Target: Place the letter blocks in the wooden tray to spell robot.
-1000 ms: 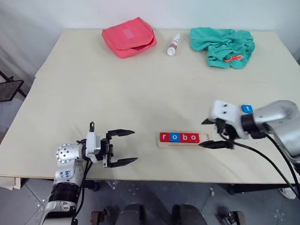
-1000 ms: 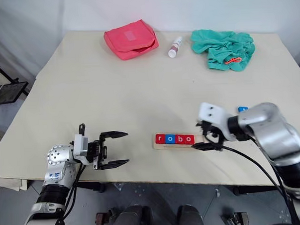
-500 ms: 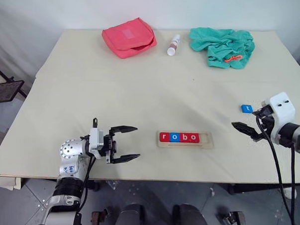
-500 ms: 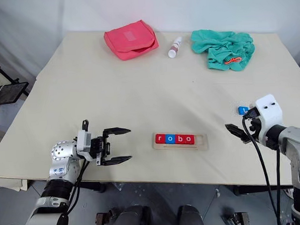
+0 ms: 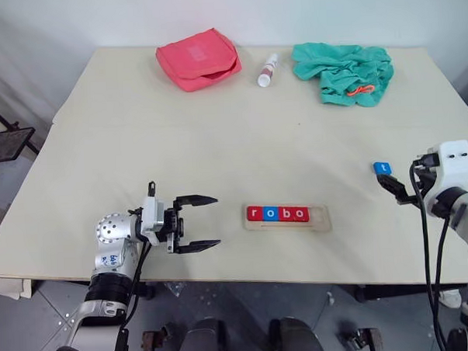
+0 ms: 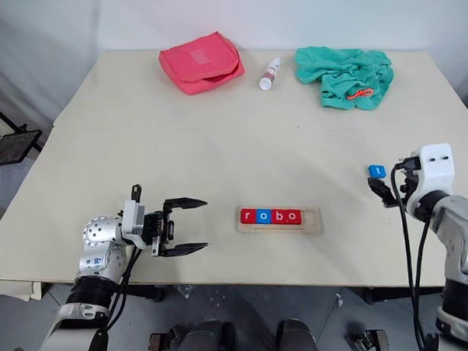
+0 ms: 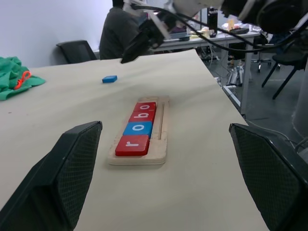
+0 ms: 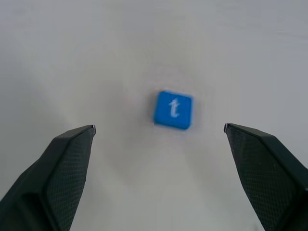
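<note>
The wooden tray (image 5: pixel 321 217) lies near the table's front edge with several letter blocks in it reading r, o, b, o: red (image 5: pixel 255 214), blue (image 5: pixel 271 214), red, red. Its right end is bare. A blue t block (image 5: pixel 382 168) lies flat on the table to the tray's right; it also shows as the t block (image 8: pixel 173 110) in the right wrist view. My right gripper (image 5: pixel 391 187) hovers open just short of it, nothing between its fingers. My left gripper (image 5: pixel 217 220) stands open and holds nothing, left of the tray and pointing toward it.
Along the far edge lie a red pouch (image 5: pixel 198 59), a small white bottle (image 5: pixel 267 69) and a crumpled green cloth (image 5: pixel 342 72). A person (image 7: pixel 120 33) sits beyond the table in the left wrist view. The table's right edge is close to my right arm.
My right gripper has swung away from the tray's right end out to the right, turned to point forward at the t block. The left gripper has shifted slightly to the right and forward.
</note>
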